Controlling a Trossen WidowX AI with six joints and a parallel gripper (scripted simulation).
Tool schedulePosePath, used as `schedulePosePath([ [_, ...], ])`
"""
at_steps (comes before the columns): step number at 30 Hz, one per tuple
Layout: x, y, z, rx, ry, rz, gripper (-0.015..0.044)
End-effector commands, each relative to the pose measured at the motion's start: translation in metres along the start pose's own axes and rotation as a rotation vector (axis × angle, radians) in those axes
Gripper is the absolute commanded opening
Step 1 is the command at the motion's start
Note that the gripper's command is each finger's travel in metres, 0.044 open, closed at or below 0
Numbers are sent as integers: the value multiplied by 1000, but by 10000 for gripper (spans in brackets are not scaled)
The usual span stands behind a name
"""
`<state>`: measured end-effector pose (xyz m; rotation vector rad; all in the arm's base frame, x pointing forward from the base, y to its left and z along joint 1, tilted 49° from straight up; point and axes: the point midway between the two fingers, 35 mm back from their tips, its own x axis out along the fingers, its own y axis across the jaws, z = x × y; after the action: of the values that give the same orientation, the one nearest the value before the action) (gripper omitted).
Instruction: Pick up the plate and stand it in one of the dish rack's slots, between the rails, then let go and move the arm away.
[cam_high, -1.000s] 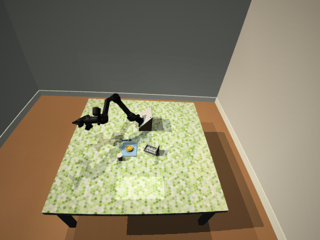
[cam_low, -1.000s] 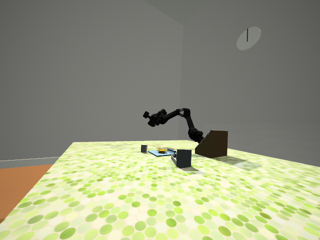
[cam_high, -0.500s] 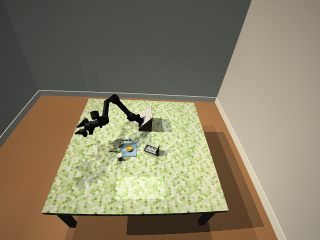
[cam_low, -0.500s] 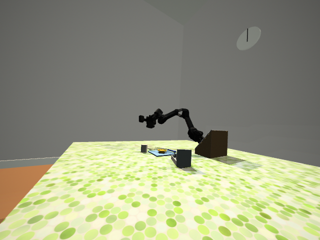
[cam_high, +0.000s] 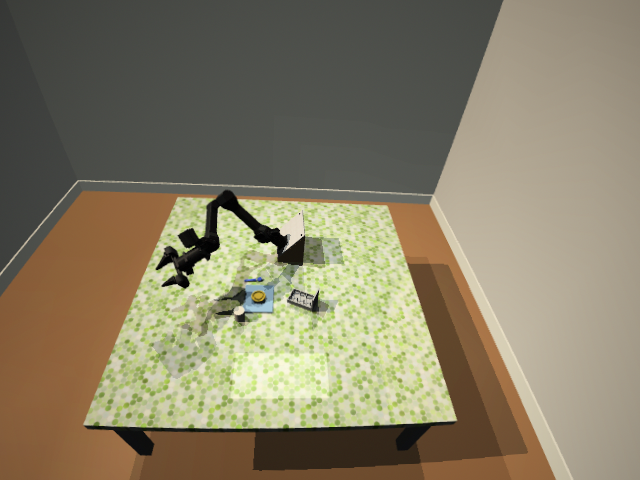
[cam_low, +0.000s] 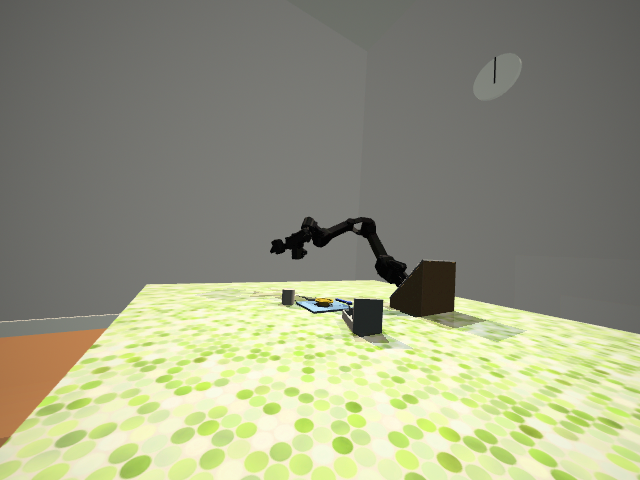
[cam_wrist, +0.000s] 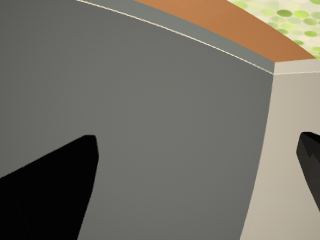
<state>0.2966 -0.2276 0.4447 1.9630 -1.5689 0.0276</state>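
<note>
The yellow plate (cam_high: 258, 296) (cam_low: 324, 301) lies on a blue mat (cam_high: 266, 305) (cam_low: 314, 308), well apart from the gripper (cam_high: 164, 276) (cam_low: 273, 246) (cam_wrist: 197, 145). Beside the mat lies a small blue item (cam_high: 253, 280) (cam_low: 343, 301), too small to name, and near the mat's opposite side stands a short cup-like cylinder (cam_high: 239, 314) (cam_low: 288, 297). The dish rack (cam_high: 302, 300) (cam_low: 367, 317) stands near the mat on the table (cam_high: 279, 413) (cam_low: 310, 423). Its compartments show from the top, with no plate standing in them; the exterior view gives mostly its dark end panel instead. That exterior view alone takes in a round wall clock (cam_low: 497, 76). The wrist view has neither plate nor rack, only the two fingers, walls, a strip of floor and a corner of patterned surface. The fingers are spread wide, nearly to their full opening, with nothing between them. From the sloped block (cam_high: 292, 255) (cam_low: 437, 289), the black arm (cam_high: 210, 219) (cam_low: 338, 228) rises to a high bend, then reaches out and down to the gripper, which hangs above the tabletop, its fingers pointing outward, away from the block.
</note>
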Motion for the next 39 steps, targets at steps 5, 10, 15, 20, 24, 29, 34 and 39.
schedulePosePath([
  [5,-9,-41,11,-252,-40,-135,400],
  [10,-15,-62,18,-393,-56,-210,400],
  [15,-22,-82,26,-535,-64,-286,400],
  [20,-32,-103,35,-678,-64,-367,400],
  [24,-40,-118,43,-793,-58,-432,400],
  [29,-52,-135,52,-934,-46,-511,400],
  [34,-65,-150,62,-1075,-26,-589,400],
  [39,-78,-164,72,-1220,1,-668,400],
])
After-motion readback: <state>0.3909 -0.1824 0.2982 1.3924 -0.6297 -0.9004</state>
